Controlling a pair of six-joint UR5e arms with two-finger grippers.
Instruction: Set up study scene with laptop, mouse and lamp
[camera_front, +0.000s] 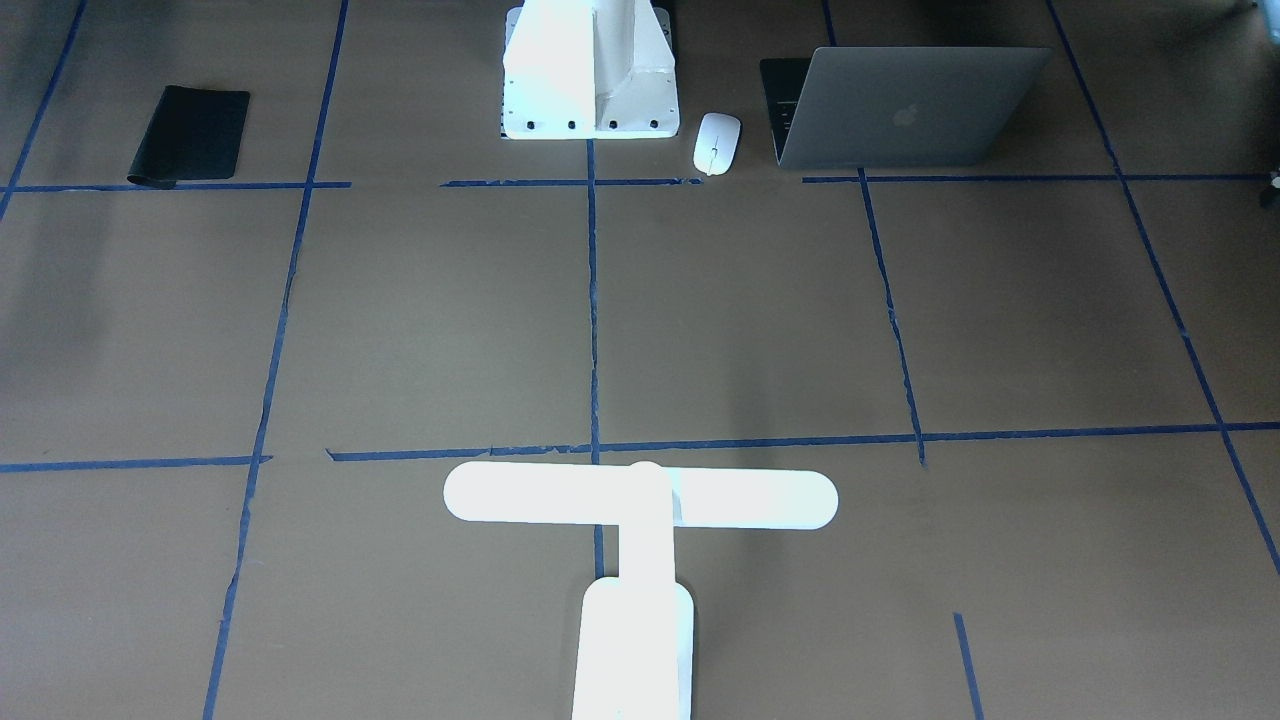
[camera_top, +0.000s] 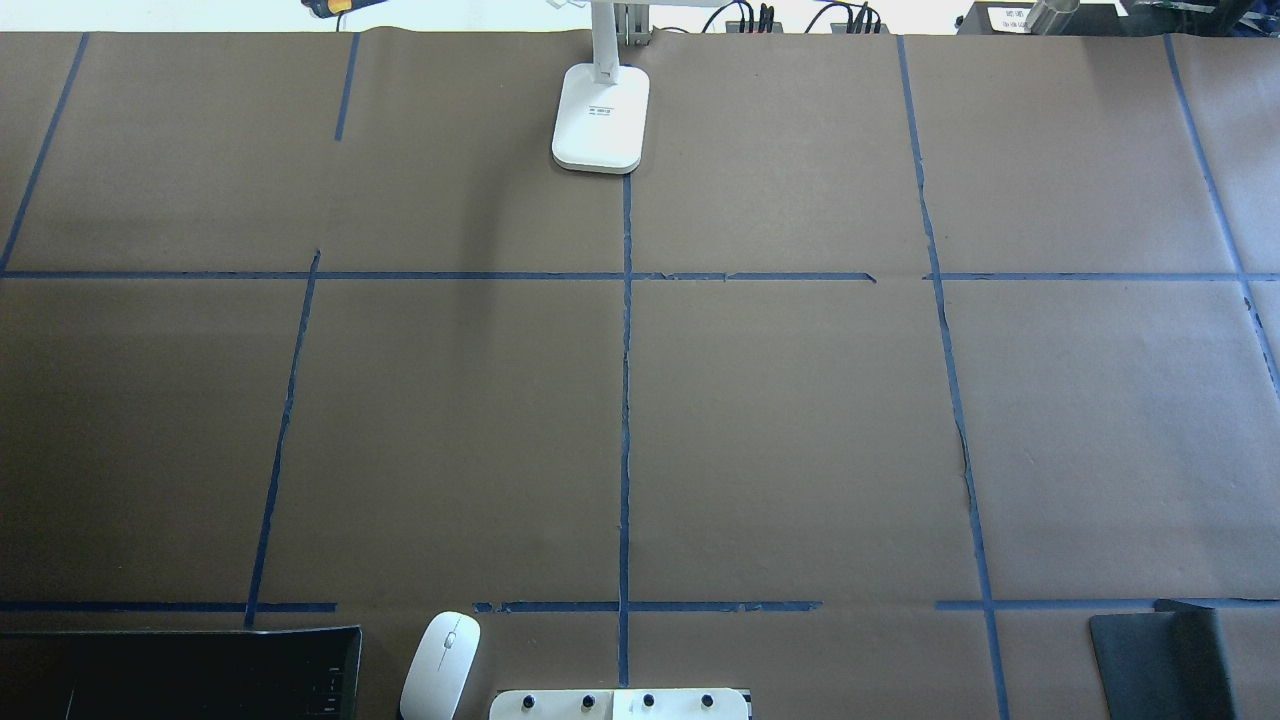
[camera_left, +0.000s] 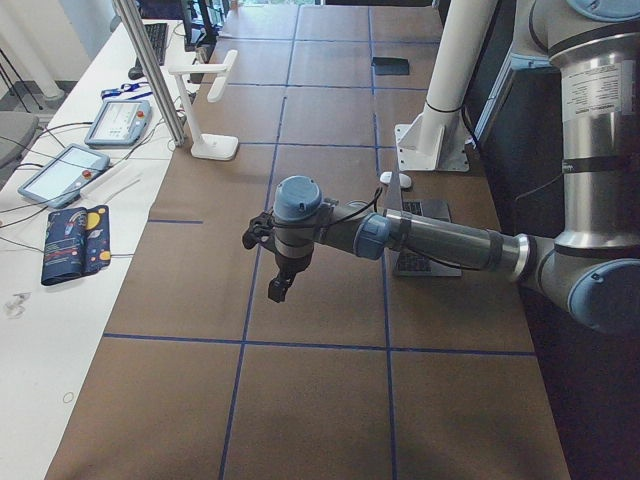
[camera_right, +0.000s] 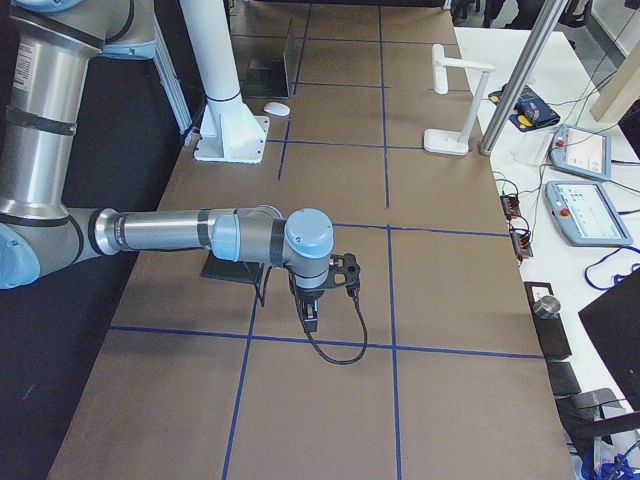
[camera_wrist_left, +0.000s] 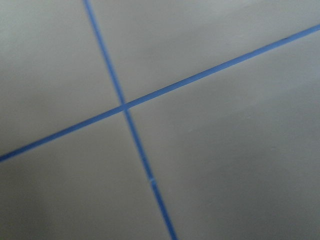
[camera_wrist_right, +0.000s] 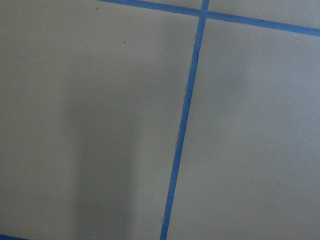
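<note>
**Wide table stretch lying between lamp and laptop**

The laptop (camera_front: 905, 110) is sitting part-open at the robot-side edge, with the mouse (camera_front: 717, 142) just beside it. The lamp (camera_front: 640, 500) is standing at the far edge. The left gripper (camera_left: 280, 287) and right gripper (camera_right: 310, 318) are hovering above the table (camera_top: 800, 430). I cannot tell whether either is clenched. The overhead view is cutting off the laptop.

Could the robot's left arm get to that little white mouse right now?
Probably yes. The mouse lies uncovered between the white pedestal and the open laptop, free from above. The left gripper hangs over the table beyond the laptop, so it would likely come in over it.
</note>
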